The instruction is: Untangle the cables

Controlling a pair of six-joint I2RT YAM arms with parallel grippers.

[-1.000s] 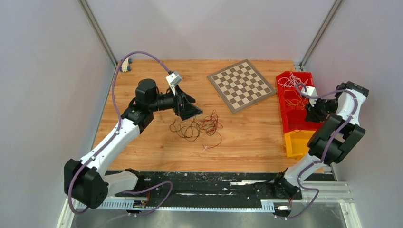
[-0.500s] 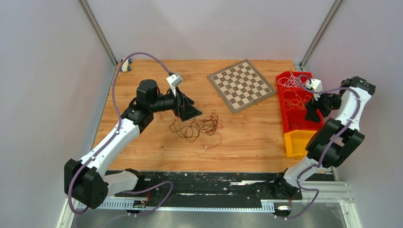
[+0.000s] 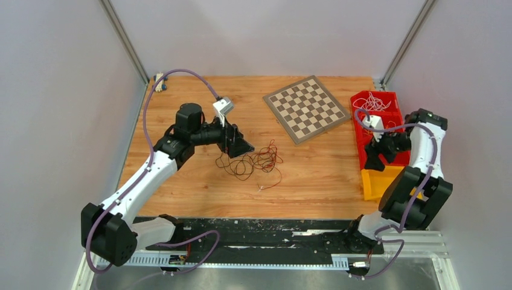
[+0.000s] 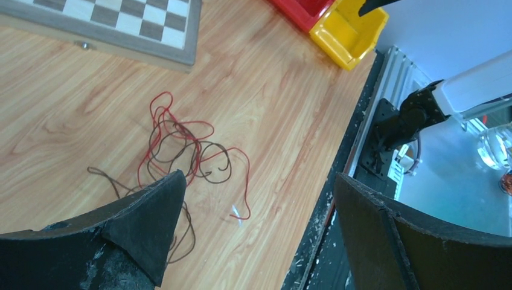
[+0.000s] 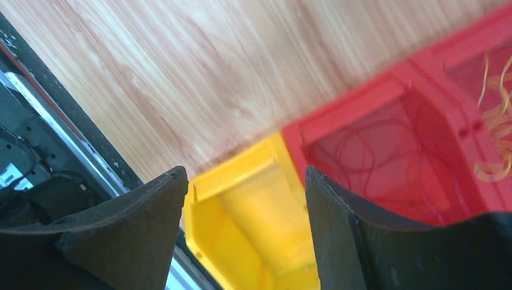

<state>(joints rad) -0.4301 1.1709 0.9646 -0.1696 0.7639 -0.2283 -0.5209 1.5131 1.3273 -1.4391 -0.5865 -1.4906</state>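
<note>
Top external view: the left gripper [image 3: 244, 147] reaches over a wood-grain laminate table [image 3: 314, 175], its two black fingers spread wide with nothing between them. The cables [image 3: 250, 162] lie just past its fingertips on the bare board, a loose, flat tangle of very thin wire in curly loops. In the left wrist view the left gripper [image 4: 256, 181] frames that tangle [image 4: 181, 145]. A red strand [image 4: 244, 181] trails out into the gap between the fingers, and a dark brown strand [image 4: 214, 163] coils through it close to one matte, scuffed, wedge-shaped finger [image 4: 145, 223]. Beyond the fingertips sits a chessboard [image 4: 121, 24] with a pale wooden frame and flat light and dark squares.

The right gripper [image 3: 369, 162] hangs over smooth, glossy plastic bins with its fingers apart and gripping nothing. In its wrist view, the right gripper [image 5: 244, 175] has a yellow bin [image 5: 253, 211] directly under the gap. A red bin [image 5: 356, 115] lies just beyond the fingertips, holding thin red wires [image 5: 362, 163] in wide loops and, farther out, crinkled yellow-orange wires [image 5: 495, 121]. From above, white wires [image 3: 369, 103] fill the compartment farthest from that gripper.
</note>
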